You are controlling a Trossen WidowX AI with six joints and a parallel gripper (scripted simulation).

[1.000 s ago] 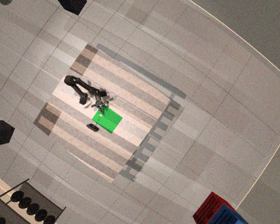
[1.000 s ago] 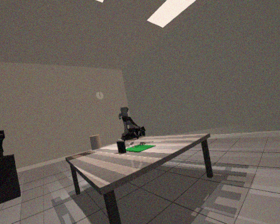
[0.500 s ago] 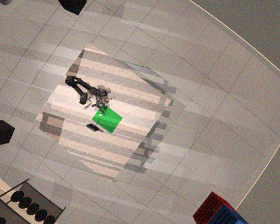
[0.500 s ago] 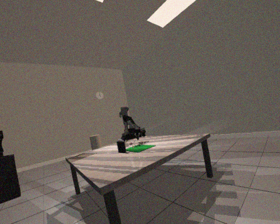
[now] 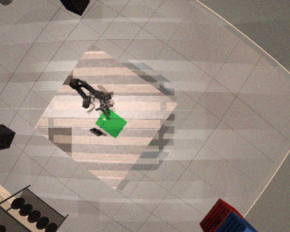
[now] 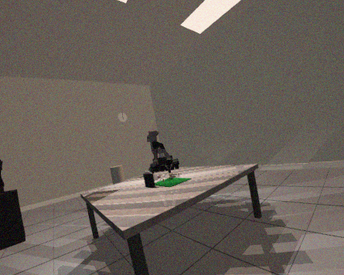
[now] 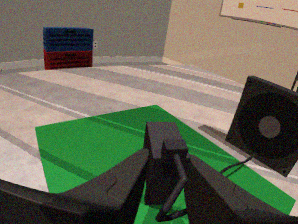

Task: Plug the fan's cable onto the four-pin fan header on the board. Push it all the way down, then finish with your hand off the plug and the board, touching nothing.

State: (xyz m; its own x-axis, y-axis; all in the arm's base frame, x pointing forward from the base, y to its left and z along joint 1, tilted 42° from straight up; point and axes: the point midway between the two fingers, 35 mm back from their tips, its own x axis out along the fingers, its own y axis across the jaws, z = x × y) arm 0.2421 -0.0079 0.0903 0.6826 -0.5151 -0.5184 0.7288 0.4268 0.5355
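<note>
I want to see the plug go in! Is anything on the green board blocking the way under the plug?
Nothing visible does. The gripper is shut on the dark plug, holding it over the green board. The board around the plug looks bare. The black fan stands off to the side, with its cable trailing back. The header itself is hidden under the plug.
</note>
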